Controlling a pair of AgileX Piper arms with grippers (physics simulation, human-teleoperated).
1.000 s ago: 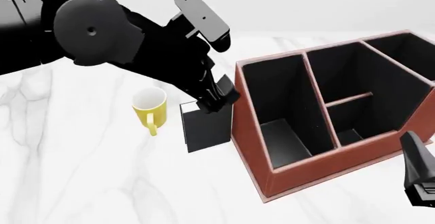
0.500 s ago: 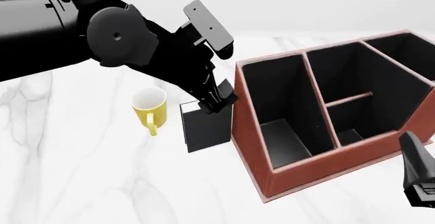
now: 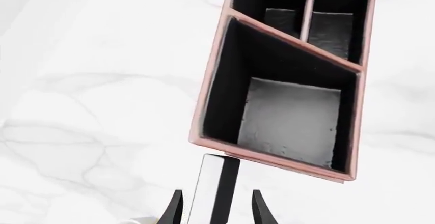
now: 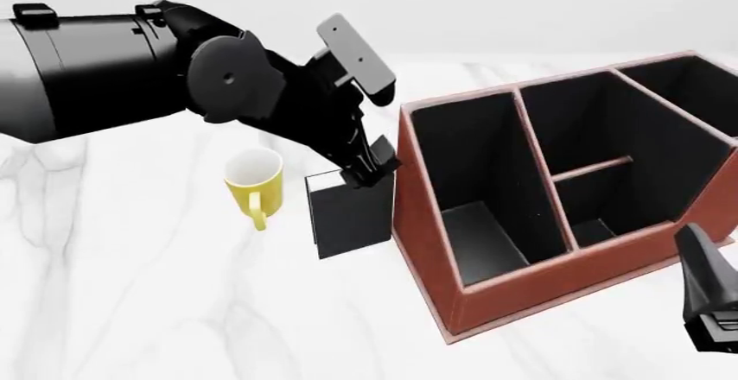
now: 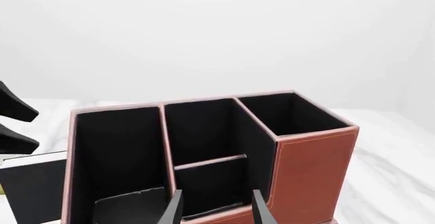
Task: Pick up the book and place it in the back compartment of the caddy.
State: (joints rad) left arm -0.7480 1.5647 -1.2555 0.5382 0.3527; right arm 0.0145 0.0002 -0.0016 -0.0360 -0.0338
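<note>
The black book [image 4: 349, 218] stands upright on the table between a yellow mug and the caddy [image 4: 507, 298]. My left gripper [image 4: 366, 171] is down over its top edge. In the left wrist view the fingers [image 3: 174, 207] straddle the book's top [image 3: 216, 188], with a small gap on each side, so the gripper is open. The reddish-brown caddy [image 5: 309, 163] has a black lining. Its back compartment [image 4: 590, 214] [image 5: 204, 188] is the cell between the short cross divider and the tall far wall. My right gripper [image 4: 709, 302] is open and holds nothing, near the low wall.
A yellow mug [image 4: 254, 183] stands just left of the book, close to the left arm's wrist. The caddy's tall left wall [image 4: 403, 181] rises right beside the book. White marble table [image 4: 150, 294] stretches to the front left.
The left arm's upper links have swung in from the left and its wrist has tilted. The fingers stay at the book's top edge. Book, mug, caddy and right arm have not moved.
</note>
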